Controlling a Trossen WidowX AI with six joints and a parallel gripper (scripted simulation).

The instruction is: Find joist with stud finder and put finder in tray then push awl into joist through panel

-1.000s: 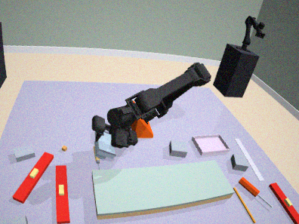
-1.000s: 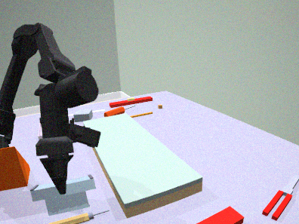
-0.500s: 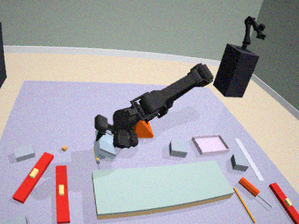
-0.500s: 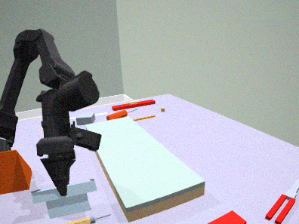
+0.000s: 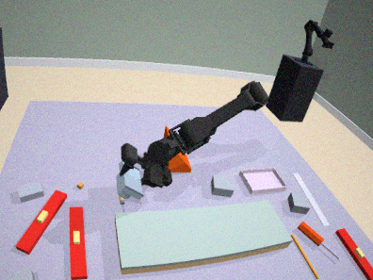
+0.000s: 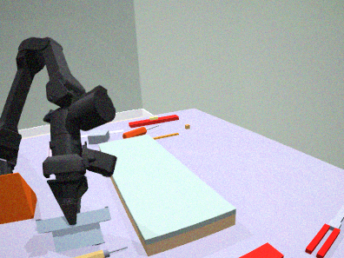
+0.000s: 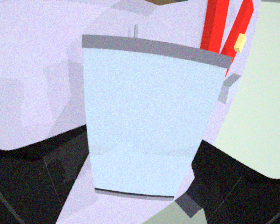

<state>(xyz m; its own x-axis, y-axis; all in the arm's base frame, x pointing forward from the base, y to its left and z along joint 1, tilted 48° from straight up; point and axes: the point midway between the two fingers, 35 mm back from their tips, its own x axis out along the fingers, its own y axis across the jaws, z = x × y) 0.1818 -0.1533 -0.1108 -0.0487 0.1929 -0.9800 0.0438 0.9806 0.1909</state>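
From where I stood, the lavender worktop (image 5: 94,136) (image 6: 261,177) (image 7: 30,50) stretched across much of the room, with tan floor (image 5: 94,81) past its far edge and a white skirting (image 5: 141,64) beneath the grey-green wall (image 5: 141,18) (image 6: 239,47). A black pedestal (image 5: 294,90) stood toward the corner, a small dark arm (image 5: 307,43) on top. The claw (image 5: 126,171) (image 6: 73,221) (image 7: 143,135) was gripping a pale blue block (image 5: 131,184) (image 6: 78,235) (image 7: 150,100), which I took for the stud finder, near one end of the pale green panel (image 5: 202,235) (image 6: 169,190) and well apart from the pinkish tray (image 5: 262,180). The yellow-handled tool (image 5: 121,200) (image 6: 91,254) lay close to the block; an orange-handled one (image 5: 311,233) (image 6: 135,133) lay beyond the panel's other end, and I couldn't tell which was the awl. An orange wedge (image 5: 180,163) (image 6: 15,196) sat partly behind the arm, and a long white strip (image 5: 311,199) lay beside the tray. The panel's top looked flat and unbroken to me.
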